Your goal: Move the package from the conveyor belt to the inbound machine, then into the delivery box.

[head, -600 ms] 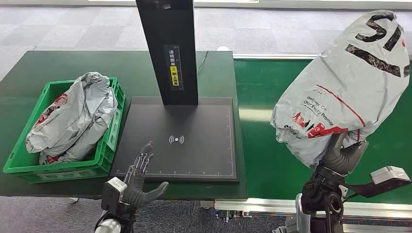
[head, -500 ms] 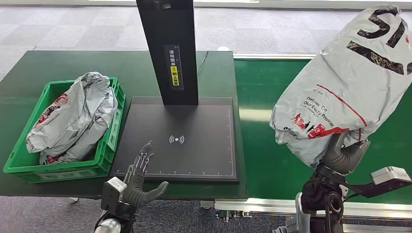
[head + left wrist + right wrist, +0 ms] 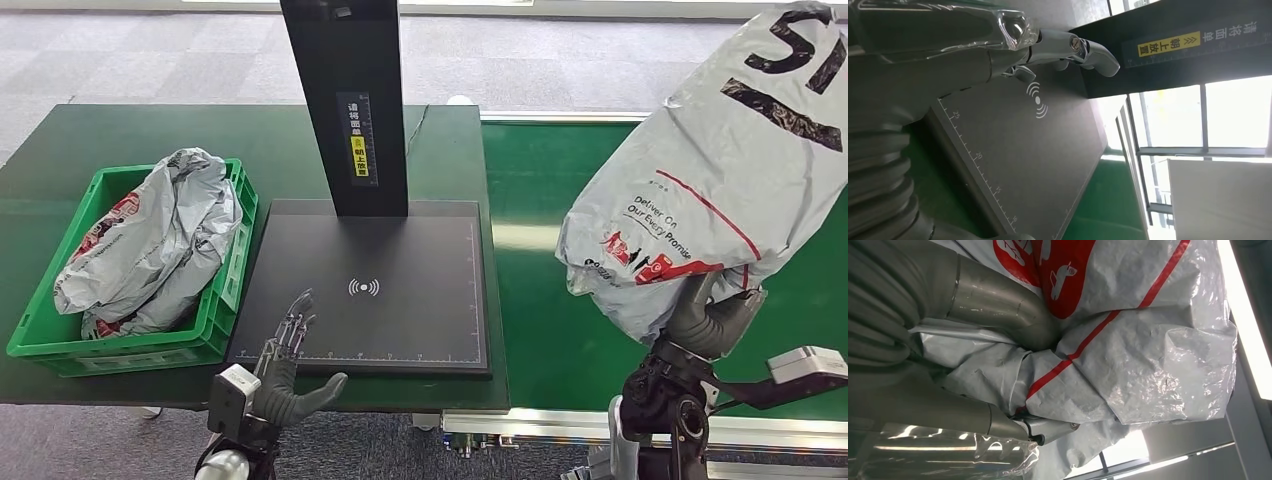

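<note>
Package (image 3: 715,170) lifted slightly higher off the belt (image 3: 540,300) at 3 o'clock, clamped in right hand (image 3: 712,322). Left hand (image 3: 290,375) unmoved, fingers apart, holding nothing at 7 o'clock. Next, likely across to machine (image 3: 400,320).

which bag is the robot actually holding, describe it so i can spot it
Look over the green conveyor belt at the right. The grey package is lifted above it, gripped from below by the right hand. Unlike the crumpled bag in the green crate, it shows big black lettering.

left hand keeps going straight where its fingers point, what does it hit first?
Likely the black upright column of the inbound machine. The open left hand points across the scanner plate toward it; its height above the plate is unclear, so it might brush that first.
</note>
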### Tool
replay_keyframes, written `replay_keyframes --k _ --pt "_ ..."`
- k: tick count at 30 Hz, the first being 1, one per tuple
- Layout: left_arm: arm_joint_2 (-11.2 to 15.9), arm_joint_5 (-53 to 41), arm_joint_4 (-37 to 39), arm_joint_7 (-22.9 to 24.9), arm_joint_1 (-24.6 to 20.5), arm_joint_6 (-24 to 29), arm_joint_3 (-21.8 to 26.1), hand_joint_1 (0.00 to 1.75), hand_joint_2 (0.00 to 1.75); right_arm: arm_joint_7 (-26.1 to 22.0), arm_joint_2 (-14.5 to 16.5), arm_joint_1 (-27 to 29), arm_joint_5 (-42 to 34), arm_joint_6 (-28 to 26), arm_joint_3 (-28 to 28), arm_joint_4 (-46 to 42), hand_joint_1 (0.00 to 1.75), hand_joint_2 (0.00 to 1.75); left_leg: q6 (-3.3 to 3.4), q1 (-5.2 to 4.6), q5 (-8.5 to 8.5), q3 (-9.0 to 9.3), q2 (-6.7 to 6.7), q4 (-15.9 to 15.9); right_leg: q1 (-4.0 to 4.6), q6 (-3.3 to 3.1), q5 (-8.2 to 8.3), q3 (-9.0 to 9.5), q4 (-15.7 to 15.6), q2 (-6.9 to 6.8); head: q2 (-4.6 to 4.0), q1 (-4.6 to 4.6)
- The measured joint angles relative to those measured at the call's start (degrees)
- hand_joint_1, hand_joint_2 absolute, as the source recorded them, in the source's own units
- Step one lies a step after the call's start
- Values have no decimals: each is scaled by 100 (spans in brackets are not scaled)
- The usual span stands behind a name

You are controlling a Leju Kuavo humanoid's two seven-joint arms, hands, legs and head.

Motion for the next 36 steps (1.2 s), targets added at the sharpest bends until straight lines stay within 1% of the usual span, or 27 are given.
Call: replay_keyframes --k 6,8,9,10,12,14,16,19,21,25,26,30,36 --pt "-3 0 0 1 0 0 0 0 175 -9 2 1 24 -8 2 -1 175 175 0 0 0 0 0 0 0 0 0 0 0 0 0 0" --pt "-4 -3 0 2 0 5 1 0 175 -69 -1 5 252 -68 29 -15 175 175 0 0 0 -1 0 0 0 0 0 1 0 0 0 0" --pt "-4 -29 -1 3 0 39 2 0 175 -102 -11 9 521 -108 71 -33 175 175 0 0 0 -1 1 0 0 0 0 1 0 0 0 0" --pt "-4 -79 -5 3 0 106 3 0 175 -99 -35 13 930 -139 151 -54 175 175 0 0 0 -1 3 0 0 0 0 1 0 1 0 -1" --pt "-4 -210 -33 -6 -2 316 4 0 175 106 -152 9 2097 -124 446 -70 175 175 0 0 0 -1 8 0 0 0 0 1 0 3 0 -1" --pt "-6 -289 -78 -46 -10 519 12 0 175 503 -334 -60 3402 8 889 49 175 175 0 1 0 -1 9 -1 1 0 0 1 0 3 0 -2" --pt "-11 -279 -108 -98 -35 646 33 0 175 934 -513 -241 4436 240 1344 383 175 175 1 2 4 -2 6 -1 2 0 0 2 1 0 0 -2" --pt "-17 -122 -120 -115 -86 764 79 0 175 1590 -747 -725 5594 563 1966 1220 175 175 3 1 13 -5 -1 -1 1 0 4 4 2 -5 0 0" --pt "-16 -23 -120 -102 -113 820 103 0 175 1800 -875 -1120 6036 722 2354 1905 175 175 7 0 19 -8 -7 0 0 2 8 3 2 -10 0 1" --pt "-2 26 -93 -89 -159 771 95 0 175 1876 -978 -1880 6319 1484 3007 3139 175 175 7 -1 21 -6 -8 2 -1 2 11 -1 2 -10 0 0" --pt "0 23 -76 -88 -178 757 84 0 175 1879 -990 -2030 6340 1590 3143 3384 175 175 7 -1 21 -5 -8 3 -1 2 11 -1 2 -10 0 0" --pt "3 9 -11 -89 -207 743 62 0 175 1857 -1013 -2404 6329 1625 3477 4035 175 175 7 0 19 -3 -4 2 1 1 11 -2 1 -7 0 -1" --pt "9 3 4 -90 -206 745 48 0 175 1849 -1032 -2638 6294 1622 3694 4437 175 175 7 0 19 12 -3 2 1 0 11 11 0 -6 0 0"
